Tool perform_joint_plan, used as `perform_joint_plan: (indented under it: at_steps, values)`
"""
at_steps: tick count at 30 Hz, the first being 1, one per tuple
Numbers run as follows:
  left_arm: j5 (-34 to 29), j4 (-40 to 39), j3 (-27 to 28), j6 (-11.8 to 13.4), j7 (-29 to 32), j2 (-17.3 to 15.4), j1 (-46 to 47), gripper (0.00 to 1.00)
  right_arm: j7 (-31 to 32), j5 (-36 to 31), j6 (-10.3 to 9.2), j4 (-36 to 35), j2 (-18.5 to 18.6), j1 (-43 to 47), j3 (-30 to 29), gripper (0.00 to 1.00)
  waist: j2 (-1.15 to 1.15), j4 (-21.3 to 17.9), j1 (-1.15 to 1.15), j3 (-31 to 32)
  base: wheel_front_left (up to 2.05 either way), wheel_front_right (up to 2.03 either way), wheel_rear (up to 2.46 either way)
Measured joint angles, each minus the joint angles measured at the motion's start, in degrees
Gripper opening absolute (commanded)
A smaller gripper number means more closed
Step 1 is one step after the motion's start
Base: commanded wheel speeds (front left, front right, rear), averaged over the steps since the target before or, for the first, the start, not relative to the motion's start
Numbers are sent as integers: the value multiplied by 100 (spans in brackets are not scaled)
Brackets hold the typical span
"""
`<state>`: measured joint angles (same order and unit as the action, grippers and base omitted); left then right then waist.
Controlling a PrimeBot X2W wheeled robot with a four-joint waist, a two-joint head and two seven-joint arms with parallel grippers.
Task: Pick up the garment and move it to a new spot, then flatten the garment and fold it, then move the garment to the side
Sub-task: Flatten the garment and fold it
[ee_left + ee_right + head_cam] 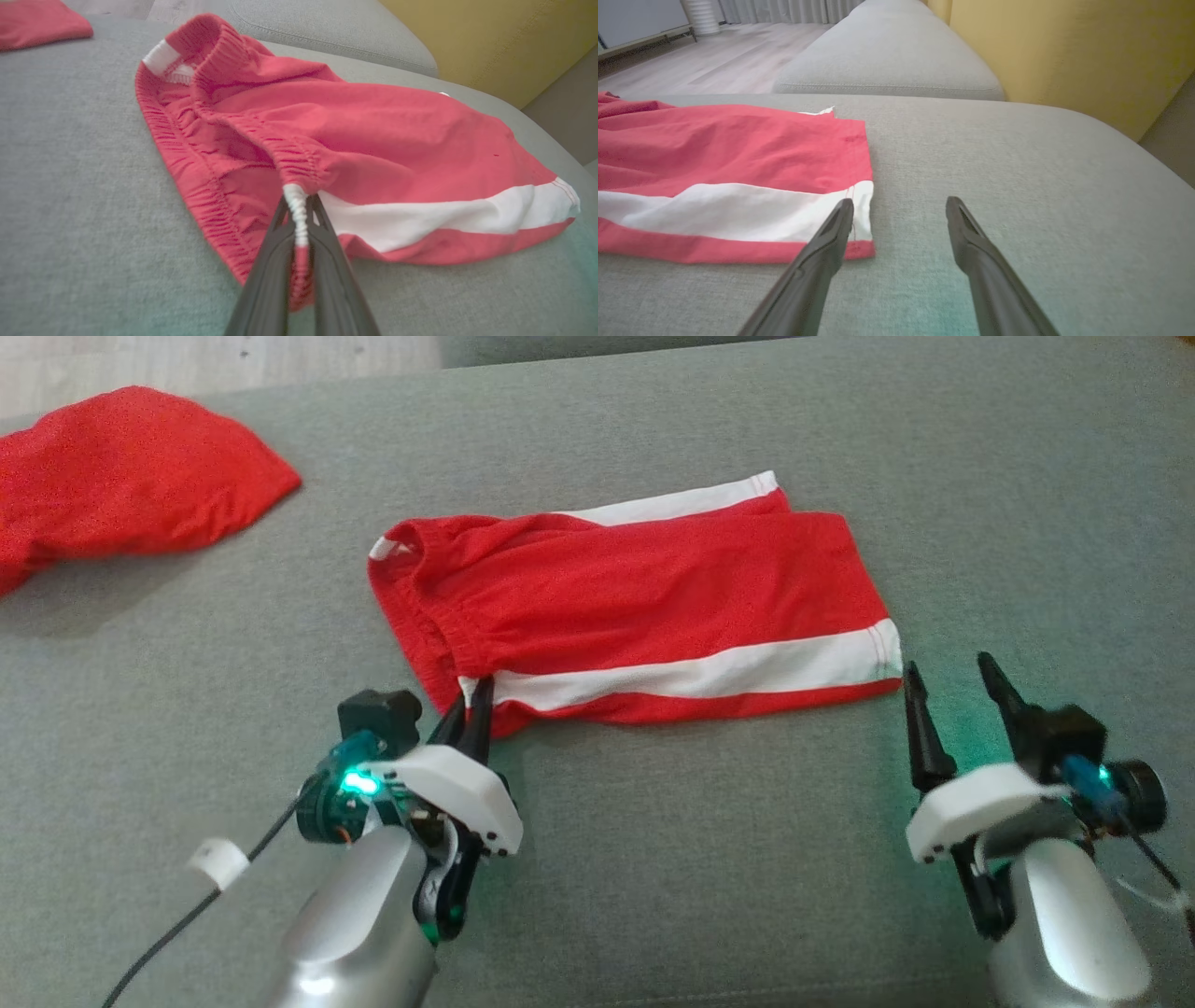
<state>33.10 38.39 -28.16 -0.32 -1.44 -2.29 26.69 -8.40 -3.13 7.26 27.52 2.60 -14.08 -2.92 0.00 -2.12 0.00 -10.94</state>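
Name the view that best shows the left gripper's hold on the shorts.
The left wrist view: close up, the left gripper is shut on the white waistband seam of the shorts. The head view shows that pinch smaller, from behind. The right wrist view shows the shorts' hem end.

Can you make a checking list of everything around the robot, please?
Surface: grey fabric sofa cushion, smooth.
Job's things: red fabric shorts with white side stripes, lying spread out, waistband towards the left.
Clutter: red cloth bundle at the far left.
Tools: left tool shut on the shorts' waistband at the white stripe; right tool open beside the hem corner, holding nothing.
Cables: black cable with a white tag by the left arm; thin dark cable by the right wrist.
Surroundings: second grey cushion, yellow panel, pale wooden floor.
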Motion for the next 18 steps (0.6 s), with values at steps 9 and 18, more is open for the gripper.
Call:
perform_joint_plan:
  at_steps: [9, 18]
  values:
    - [66, -214, -140, 103, -23, -2, -109, 0, 526, 224, 0, 872, 16, -530, 371, 100, 0, 198, 0, -2, 0, 0, 0]
    - [80, -318, -160, 192, -64, -3, -122, 0, 701, 840, 0, 1448, 307, -1078, 999, 100, 0, 228, 0, -65, 0, 0, 0]
